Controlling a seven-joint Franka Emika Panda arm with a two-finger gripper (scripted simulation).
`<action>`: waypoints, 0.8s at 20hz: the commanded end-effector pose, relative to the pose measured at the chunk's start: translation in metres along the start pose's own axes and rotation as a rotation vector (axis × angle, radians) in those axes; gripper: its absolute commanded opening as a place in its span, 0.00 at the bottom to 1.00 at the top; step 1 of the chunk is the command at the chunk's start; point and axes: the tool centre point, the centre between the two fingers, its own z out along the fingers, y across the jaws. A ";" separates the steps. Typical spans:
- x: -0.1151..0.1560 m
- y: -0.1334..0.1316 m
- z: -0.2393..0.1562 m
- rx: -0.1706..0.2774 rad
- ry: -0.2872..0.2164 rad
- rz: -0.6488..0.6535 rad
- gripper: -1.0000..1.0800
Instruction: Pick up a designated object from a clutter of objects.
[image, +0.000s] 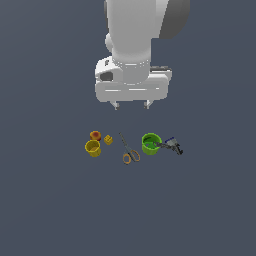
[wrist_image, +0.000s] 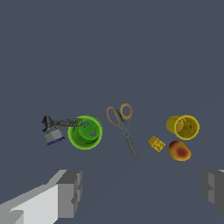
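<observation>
The green cup (image: 150, 143) stands upright on the floor, at the exterior view's right of the clutter; it also shows in the wrist view (wrist_image: 85, 132). A dark blue-grey tool (image: 173, 145) leans into its rim (wrist_image: 56, 128). Orange-handled scissors (image: 129, 150) lie in the middle (wrist_image: 123, 126). The yellow cup (image: 93, 148), the red-orange round piece (image: 95, 135) and the small yellow block (image: 108, 140) sit at the exterior view's left. My gripper (image: 132, 105) hangs open and empty well above the clutter, its fingers (wrist_image: 70, 192) wide apart.
The floor is a flat dark grey surface (image: 50, 210). The yellow cup (wrist_image: 183, 127), the red-orange piece (wrist_image: 179, 150) and the yellow block (wrist_image: 156, 143) cluster together in the wrist view, apart from the green cup.
</observation>
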 end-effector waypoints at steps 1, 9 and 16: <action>0.000 0.000 0.000 0.000 0.000 0.000 0.62; 0.000 0.016 0.002 -0.001 -0.004 0.014 0.62; 0.002 0.013 0.007 -0.009 -0.021 -0.007 0.62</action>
